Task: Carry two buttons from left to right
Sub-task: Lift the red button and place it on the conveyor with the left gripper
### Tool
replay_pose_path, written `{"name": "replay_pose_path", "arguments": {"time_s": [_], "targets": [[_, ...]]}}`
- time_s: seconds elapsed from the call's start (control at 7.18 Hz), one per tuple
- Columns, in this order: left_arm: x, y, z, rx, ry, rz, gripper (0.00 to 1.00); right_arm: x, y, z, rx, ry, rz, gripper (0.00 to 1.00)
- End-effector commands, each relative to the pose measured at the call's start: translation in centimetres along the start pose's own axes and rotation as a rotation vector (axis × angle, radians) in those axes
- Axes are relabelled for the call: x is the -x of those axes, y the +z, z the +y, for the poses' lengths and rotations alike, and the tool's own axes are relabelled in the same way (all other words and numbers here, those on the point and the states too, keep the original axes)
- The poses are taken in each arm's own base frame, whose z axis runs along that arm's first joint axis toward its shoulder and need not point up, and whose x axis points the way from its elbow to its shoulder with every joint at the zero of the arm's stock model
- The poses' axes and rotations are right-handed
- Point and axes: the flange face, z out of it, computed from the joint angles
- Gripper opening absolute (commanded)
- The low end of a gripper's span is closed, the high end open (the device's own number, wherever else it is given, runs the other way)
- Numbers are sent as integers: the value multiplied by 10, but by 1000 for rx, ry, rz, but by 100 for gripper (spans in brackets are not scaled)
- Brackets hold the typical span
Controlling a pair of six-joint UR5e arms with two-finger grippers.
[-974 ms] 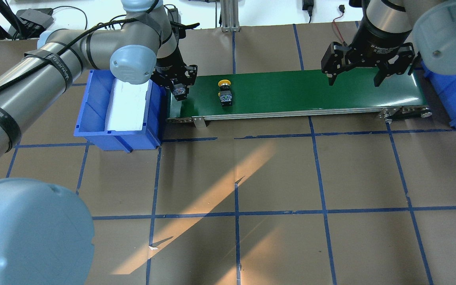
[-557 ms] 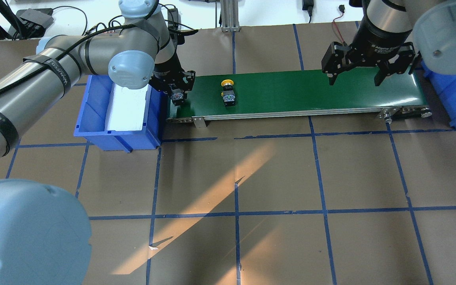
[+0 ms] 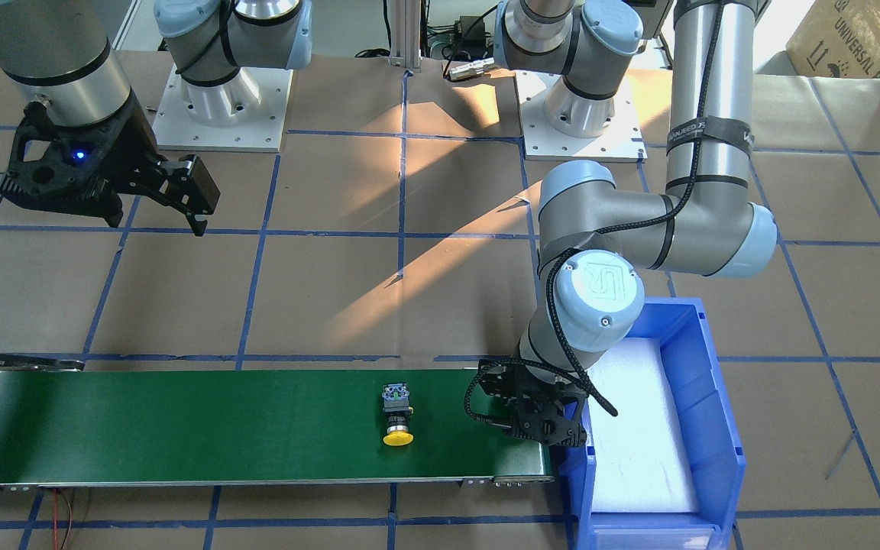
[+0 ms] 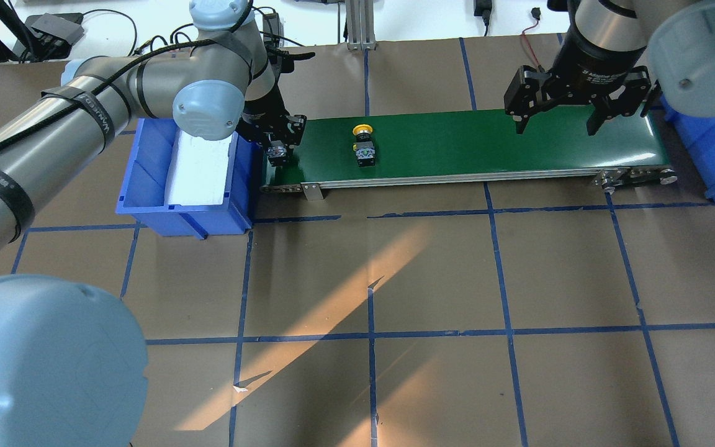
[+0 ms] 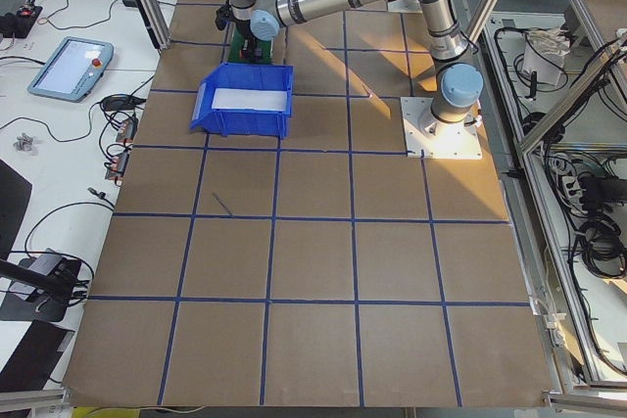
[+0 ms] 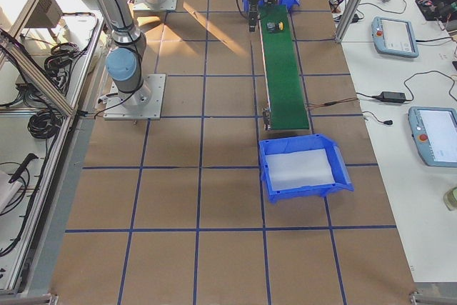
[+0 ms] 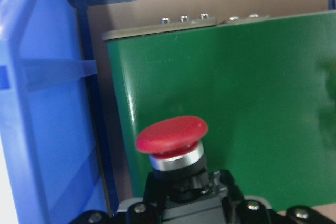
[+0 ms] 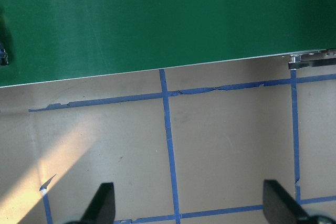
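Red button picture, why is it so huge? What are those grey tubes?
Those grey tubes are two robot arms, each ending in a claw. The red button looks huge because a small camera on the left wrist sits right behind it; the left claw holds it over the end of the green belt, beside a blue bin. Other pictures come from above, from across the table and from its ends. A yellow button lies on the belt. The right claw hangs open and empty, high up toward the belt's other end.
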Motion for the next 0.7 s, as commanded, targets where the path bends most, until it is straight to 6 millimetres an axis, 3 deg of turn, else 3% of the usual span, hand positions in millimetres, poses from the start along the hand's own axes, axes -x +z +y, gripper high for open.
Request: {"name": "replay_pose_path", "arguments": {"time_s": [0.0, 0.28, 0.42, 0.56], "targets": [[1, 6, 2, 9, 9, -1, 22, 0, 0, 0, 0, 3, 0, 100], [2, 7, -1, 6, 4, 1, 24, 0, 0, 0, 0, 3, 0, 100], [3, 10, -2, 11, 4, 4, 34, 0, 0, 0, 0, 1, 0, 100], [2, 17, -8, 15, -8, 9, 68, 0, 0, 0, 0, 3, 0, 100]]}}
